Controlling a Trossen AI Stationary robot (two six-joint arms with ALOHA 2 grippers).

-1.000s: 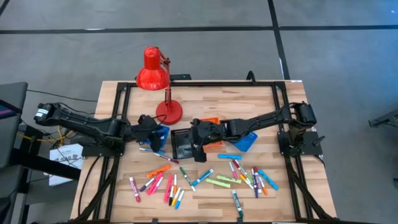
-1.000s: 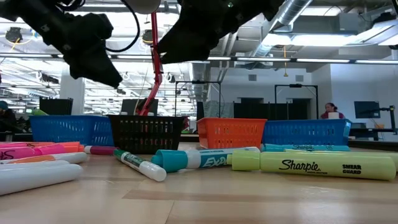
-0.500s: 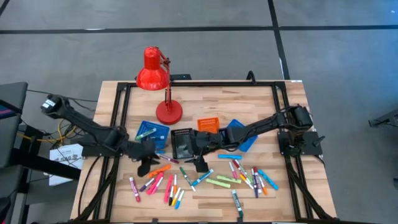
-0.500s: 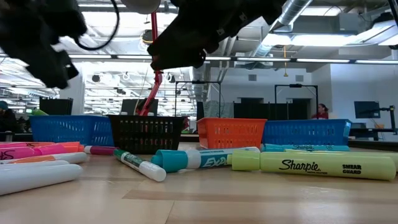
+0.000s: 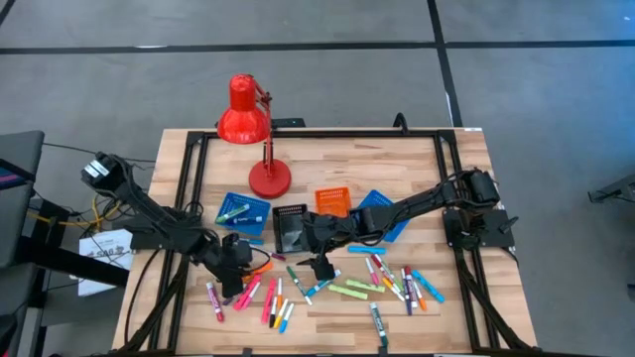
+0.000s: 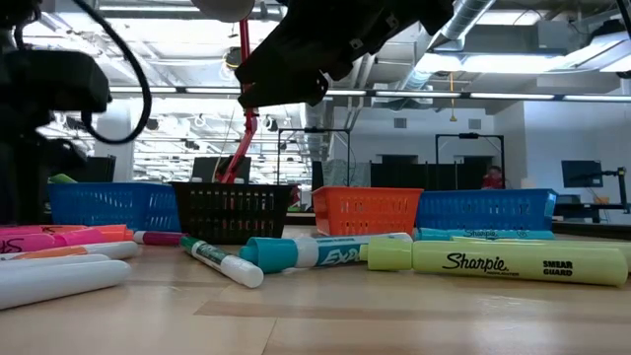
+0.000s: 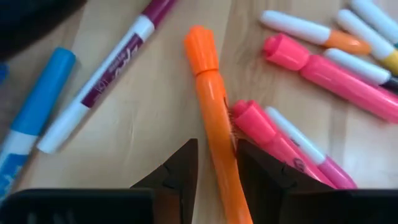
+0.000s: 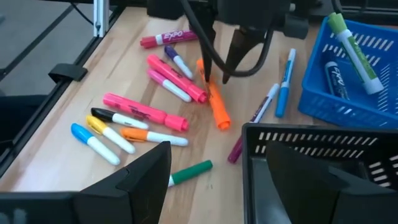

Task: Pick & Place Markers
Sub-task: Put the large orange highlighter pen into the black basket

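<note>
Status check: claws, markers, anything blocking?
Left claw down, closed around orange plastic highlighter marker on the wooden table. Right claw open, hovering by black mesh tray. Pink highlighter touching orange one.

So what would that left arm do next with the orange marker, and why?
Probably lift it straight up. The left gripper already has its fingers on either side of the orange marker, which lies flat on the table tight against a pink marker; a straight lift should leave that neighbour alone.
</note>
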